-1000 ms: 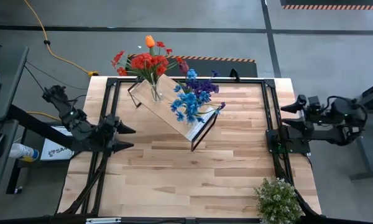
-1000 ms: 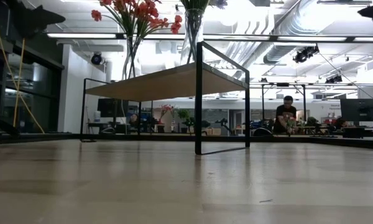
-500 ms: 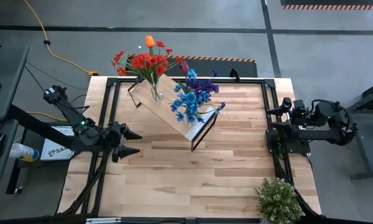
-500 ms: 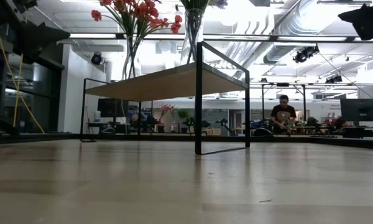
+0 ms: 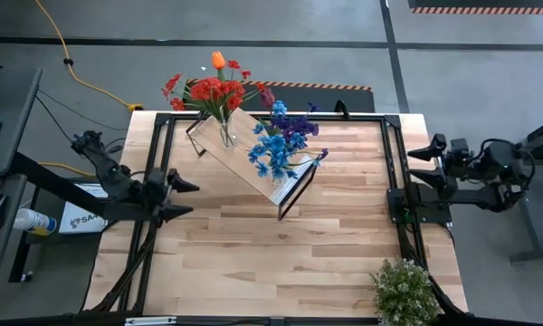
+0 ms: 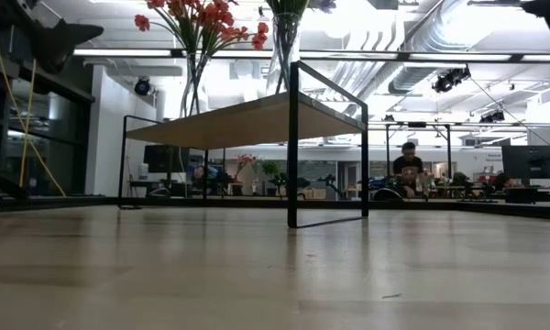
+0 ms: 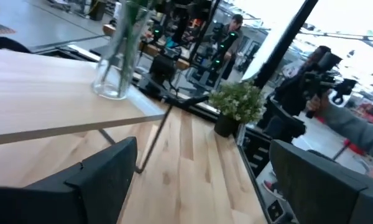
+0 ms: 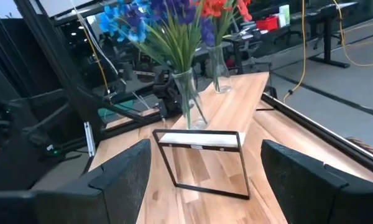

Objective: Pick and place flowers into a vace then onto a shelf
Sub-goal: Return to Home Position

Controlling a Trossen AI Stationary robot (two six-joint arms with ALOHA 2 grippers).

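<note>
A light-wood table (image 5: pixel 281 263) edged with black rails stands on a grey concrete floor, with a yellow cable (image 5: pixel 72 68) trailing across the floor beyond the shelf. The shelf (image 5: pixel 244 149), a pale board on a thin black frame, sits at a slant on the far half of the table.

2 glass vases stand upright on the shelf, 1 toward each end. The red-flower vase (image 6: pixel 193 87) holds red flowers (image 5: pixel 215 91) and an orange tulip (image 5: pixel 218 60). The blue-flower vase (image 6: pixel 284 50) holds blue and purple flowers (image 5: pixel 281 140). A bushy pale plant (image 5: pixel 404 290) stands well apart from the shelf, at the table's near right corner.

Behind the shelf the room opens into a bright workshop with ceiling ducts and strip lights, where a person (image 6: pixel 406 165) sits at a distant desk.

The left arm reaches in high over the rail to the left of the shelf. The left gripper (image 5: pixel 195 200) points across the table, well apart from the shelf, with its 2 fingers spread wide and holding nothing. The right arm is folded outside the rail to the right of the shelf. The right gripper (image 5: pixel 411 168) faces the shelf from well apart, its fingers also spread and holding nothing. Seen from table-top height, both grippers hang higher than the shelf board.
</note>
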